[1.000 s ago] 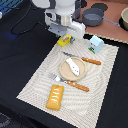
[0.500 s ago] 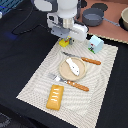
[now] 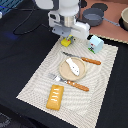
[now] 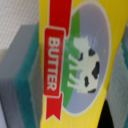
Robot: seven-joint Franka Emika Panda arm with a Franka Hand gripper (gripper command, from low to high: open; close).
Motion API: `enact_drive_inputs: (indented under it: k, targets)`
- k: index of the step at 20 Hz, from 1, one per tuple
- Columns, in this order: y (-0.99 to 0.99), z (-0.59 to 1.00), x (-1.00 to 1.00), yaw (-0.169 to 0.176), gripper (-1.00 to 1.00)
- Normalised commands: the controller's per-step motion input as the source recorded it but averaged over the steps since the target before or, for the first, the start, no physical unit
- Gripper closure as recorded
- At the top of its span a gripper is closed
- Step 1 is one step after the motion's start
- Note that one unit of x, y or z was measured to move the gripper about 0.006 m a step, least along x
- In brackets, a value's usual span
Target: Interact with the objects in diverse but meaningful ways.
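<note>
My gripper point(image 3: 67, 38) hangs over the far end of the striped placemat point(image 3: 35, 82), shut on the yellow printed rectangular block point(image 3: 68, 41). The wrist view is filled by this block point(image 4: 75, 60), printed "BUTTER" with a cow, and a grey finger with a teal pad point(image 4: 27, 75) presses one side. The white paddle-like piece point(image 3: 73, 66) lies on the tan plate point(image 3: 63, 75). The orange bread-like block point(image 3: 55, 96) rests at the mat's near end. The pale blue house-shaped carton point(image 3: 96, 44) stands at the mat's far corner on the exterior view's right.
An orange-handled knife point(image 3: 91, 61) lies beyond the plate and an orange-handled fork point(image 3: 75, 84) lies in front of it. A dark pot point(image 3: 93, 16) and a bowl point(image 3: 124, 19) sit on the brown surface at the back. A black cloth surrounds the mat.
The gripper and the yellow block have stayed over the mat's far end, with hardly any shift.
</note>
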Motion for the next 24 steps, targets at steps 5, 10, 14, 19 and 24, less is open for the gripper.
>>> enact_drive_inputs:
  k: [5, 10, 14, 19, 24]
  targets:
    - [0.02, 0.55, -0.08, 0.231, 1.0]
    - [0.07, 0.26, 0.0, 0.272, 1.0]
    - [-0.33, 0.26, 0.05, 0.198, 1.0]
    - [-0.69, 0.2, 0.08, 0.099, 1.0]
    - [-0.79, 0.31, 0.06, 0.038, 1.0]
